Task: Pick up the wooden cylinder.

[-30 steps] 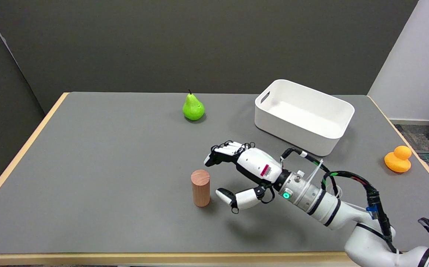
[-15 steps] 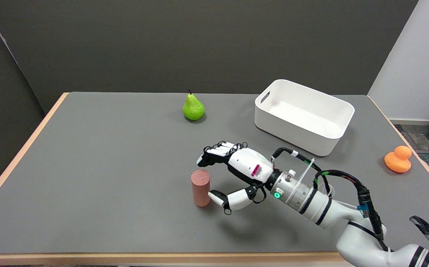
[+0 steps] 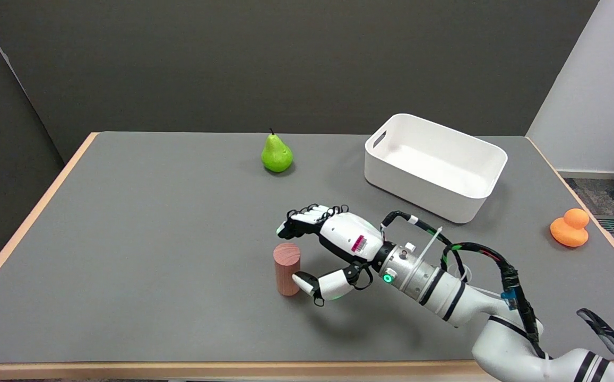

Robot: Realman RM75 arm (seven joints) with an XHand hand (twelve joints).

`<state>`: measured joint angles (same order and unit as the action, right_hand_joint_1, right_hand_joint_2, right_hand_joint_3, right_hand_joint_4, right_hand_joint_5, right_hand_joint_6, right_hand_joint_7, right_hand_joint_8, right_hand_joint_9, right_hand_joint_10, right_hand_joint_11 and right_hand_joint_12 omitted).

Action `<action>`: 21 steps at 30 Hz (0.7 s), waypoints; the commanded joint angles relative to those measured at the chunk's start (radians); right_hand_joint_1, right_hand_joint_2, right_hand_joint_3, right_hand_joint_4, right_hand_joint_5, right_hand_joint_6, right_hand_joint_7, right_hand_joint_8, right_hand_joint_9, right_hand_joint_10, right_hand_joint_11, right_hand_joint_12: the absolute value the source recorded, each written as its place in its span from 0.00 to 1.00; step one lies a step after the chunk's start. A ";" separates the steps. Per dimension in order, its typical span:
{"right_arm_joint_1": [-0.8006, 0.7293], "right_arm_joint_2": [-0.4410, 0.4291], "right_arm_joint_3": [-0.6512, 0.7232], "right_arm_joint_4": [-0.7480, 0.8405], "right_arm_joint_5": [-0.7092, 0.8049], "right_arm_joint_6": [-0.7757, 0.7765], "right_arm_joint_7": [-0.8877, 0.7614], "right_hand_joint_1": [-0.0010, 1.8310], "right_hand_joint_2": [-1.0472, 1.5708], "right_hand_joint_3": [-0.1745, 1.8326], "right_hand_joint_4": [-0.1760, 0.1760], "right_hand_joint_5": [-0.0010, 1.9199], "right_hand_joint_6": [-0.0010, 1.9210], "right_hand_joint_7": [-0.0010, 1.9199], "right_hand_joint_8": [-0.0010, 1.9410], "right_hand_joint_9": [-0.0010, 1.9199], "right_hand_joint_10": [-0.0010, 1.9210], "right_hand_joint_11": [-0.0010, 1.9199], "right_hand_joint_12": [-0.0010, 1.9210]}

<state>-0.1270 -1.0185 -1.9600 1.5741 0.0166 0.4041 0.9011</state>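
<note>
grey table [image 3: 153, 223] | right hand [image 3: 320, 252] spread, empty, beside upright wooden cylinder [image 3: 286, 269]

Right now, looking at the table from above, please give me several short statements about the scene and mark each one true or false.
1. The wooden cylinder stands upright on the table. True.
2. The right hand has lifted the cylinder. False: the cylinder rests on the table and the hand is open beside it.
3. The green pear lies inside the white bin. False: it stands on the table, left of the bin.
4. The orange toy duck sits near the table's right edge. True.
5. The bin holds nothing visible. True.
</note>
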 commanded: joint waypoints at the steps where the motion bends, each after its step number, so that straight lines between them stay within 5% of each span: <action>1: 0.021 -0.029 -0.015 -0.021 -0.005 -0.040 -0.008 0.49 0.66 0.54 0.00 0.19 0.42 0.28 0.35 0.21 0.55 0.17 0.77; 8: 0.023 -0.033 -0.015 -0.030 -0.005 -0.038 -0.008 0.53 0.68 0.53 0.00 0.25 0.57 0.37 0.50 0.31 0.66 0.28 0.87; 11: 0.023 -0.036 -0.015 -0.038 -0.001 -0.033 -0.008 0.65 0.86 0.15 0.01 0.27 0.82 0.45 0.67 0.38 0.68 0.32 0.90; 15: 0.024 -0.038 -0.015 -0.042 -0.001 -0.033 -0.008 0.65 0.85 0.16 0.07 0.29 0.80 0.46 0.66 0.42 0.67 0.37 0.94; 21: 0.026 -0.039 -0.015 -0.044 -0.001 -0.034 -0.008 0.65 0.86 0.16 0.00 0.29 0.79 0.46 0.69 0.42 0.69 0.35 1.00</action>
<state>-0.1081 -1.0478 -1.9731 1.5451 0.0140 0.3748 0.8948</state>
